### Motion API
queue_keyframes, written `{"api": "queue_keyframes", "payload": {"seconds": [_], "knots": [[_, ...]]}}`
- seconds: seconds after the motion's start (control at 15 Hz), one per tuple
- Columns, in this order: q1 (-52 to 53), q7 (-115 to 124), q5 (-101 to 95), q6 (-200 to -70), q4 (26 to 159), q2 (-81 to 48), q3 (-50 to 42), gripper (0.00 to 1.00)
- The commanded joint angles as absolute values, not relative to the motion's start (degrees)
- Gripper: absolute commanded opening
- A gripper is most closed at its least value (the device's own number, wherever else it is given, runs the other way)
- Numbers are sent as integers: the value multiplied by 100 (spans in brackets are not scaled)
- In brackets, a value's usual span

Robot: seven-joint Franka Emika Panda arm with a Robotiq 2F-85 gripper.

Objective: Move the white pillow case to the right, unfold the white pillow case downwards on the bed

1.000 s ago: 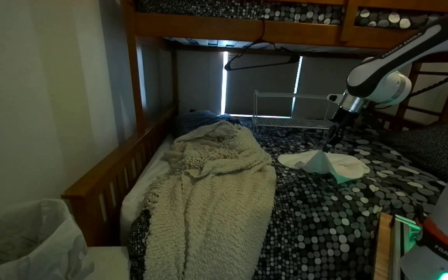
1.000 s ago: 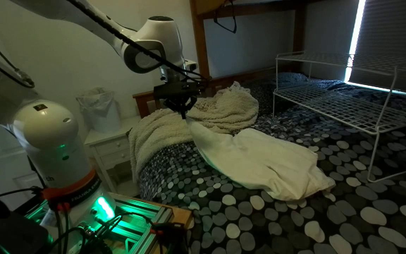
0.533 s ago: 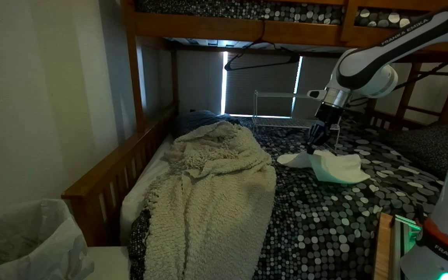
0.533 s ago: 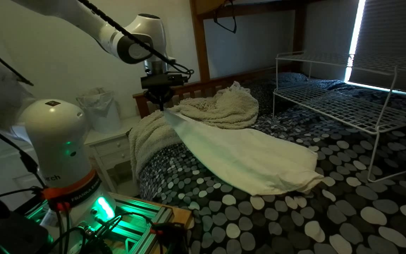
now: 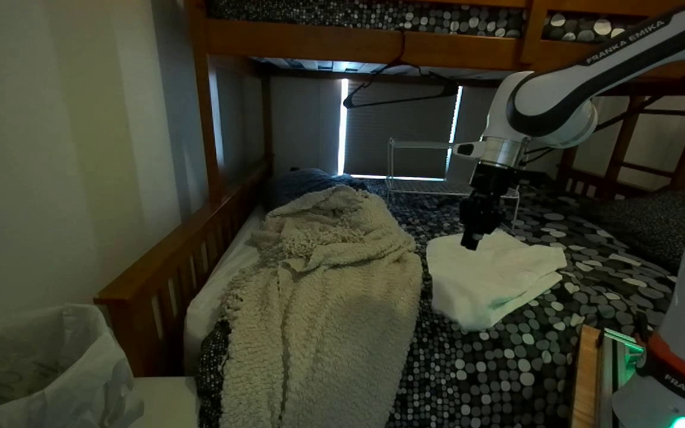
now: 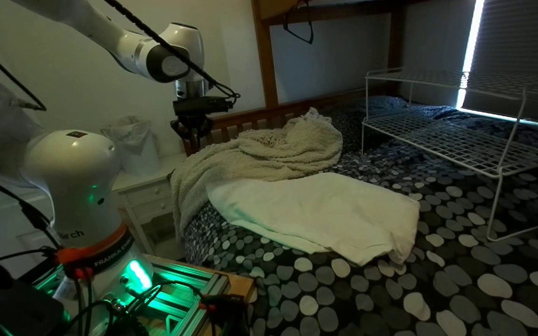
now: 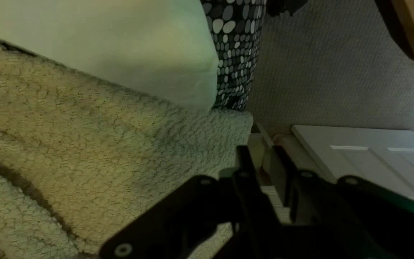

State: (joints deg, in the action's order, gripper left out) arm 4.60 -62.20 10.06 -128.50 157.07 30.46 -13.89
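Note:
The white pillow case [image 5: 494, 276] lies spread, with some folds, on the speckled cover of the bed [image 5: 467, 380]. It also shows in an exterior view [image 6: 315, 212], where its near end lies against the blanket, and at the upper left of the wrist view [image 7: 138, 46]. My gripper [image 6: 195, 143] is above the bed's near end, beyond that end of the case and apart from it. In the wrist view the gripper [image 7: 261, 151] is open, with a modest gap and nothing between its fingers. The gripper [image 5: 470, 245] overlaps the case in an exterior view.
A cream knitted blanket [image 5: 330, 309] lies along the bed beside the case. A white wire rack [image 6: 437, 135] stands on the bed. A white nightstand [image 6: 147, 186] with a lined bin [image 6: 133, 144] stands by the bed's end. A black hanger [image 5: 402, 101] hangs from the upper bunk.
My gripper pulled one end of the pillow case toward the bed's near end, then opened. The raised end has dropped, and the case now lies longer and flatter on the bed.

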Motion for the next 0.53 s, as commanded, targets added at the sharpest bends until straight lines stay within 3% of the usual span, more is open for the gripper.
{"api": "queue_keyframes", "payload": {"seconds": [0.0, 0.4, 0.47], "knots": [[362, -6595, 874, -12852, 15877, 3522, -1392, 54], [-796, -5935, -240, -12570, 15836, 4324, -1363, 99], [-1012, -5764, -422, -12374, 15736, 4440, -1424, 100]]}}
